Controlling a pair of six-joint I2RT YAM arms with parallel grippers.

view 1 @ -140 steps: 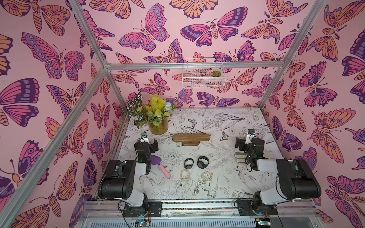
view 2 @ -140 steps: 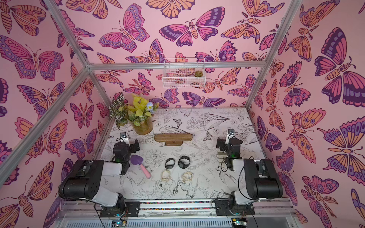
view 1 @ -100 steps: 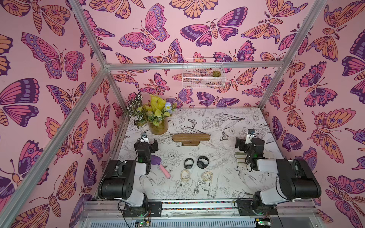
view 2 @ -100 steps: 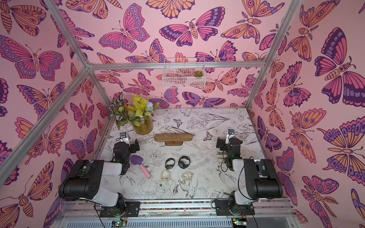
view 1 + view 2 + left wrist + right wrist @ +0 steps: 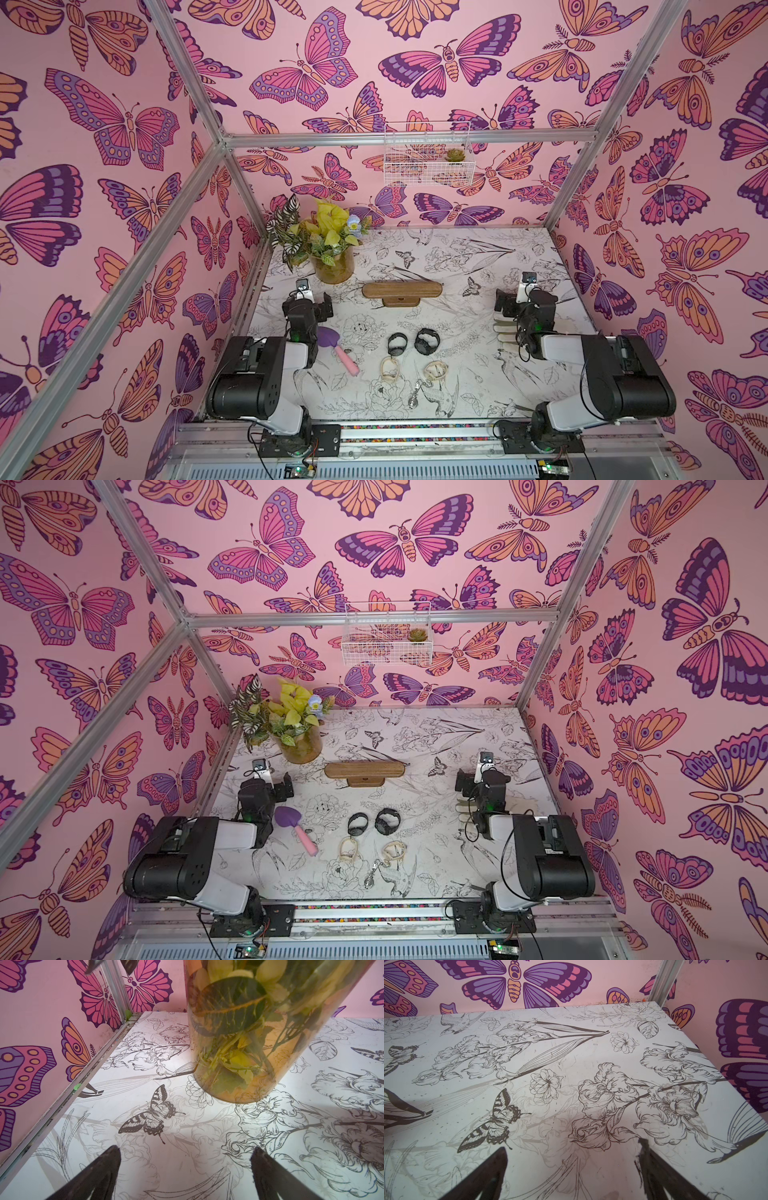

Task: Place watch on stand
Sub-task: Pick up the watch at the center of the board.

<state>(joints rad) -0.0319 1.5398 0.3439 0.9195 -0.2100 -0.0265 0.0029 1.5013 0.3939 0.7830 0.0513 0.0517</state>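
– Nearest my base, on the table (image 5: 478, 266), sits a small silvery trinket (image 5: 413, 397) that I cannot identify. Just beyond it two cream watches (image 5: 390, 368) lie side by side, and behind those, two black watches (image 5: 397, 344).

– And your hands?

– Farther out, one to each side. My left hand (image 5: 186, 1148) is spread wide over bare table with nothing between its fingers, and it faces the glass vase (image 5: 249, 1043). My right hand (image 5: 572, 1144) is spread just as wide and is empty too, well apart from every watch.

– Where does a watch go?

– Onto the stand (image 5: 401, 289), which is past the watches at mid-table. Its wooden bar is bare.

– How will a watch handle?

– Light, I judge, with a soft strap closed into a loop and one stiff lump at the face. I would pinch the strap on one side, away from the face, so the loop keeps its shape and can slip over a rounded end of the bar. Squeezing across the loop would flatten it.

– What can't you see?

– Neither wrist view shows a watch or the stand. The buckles are too small to make out from above, and something pale (image 5: 505, 332) lies half hidden under my right arm.
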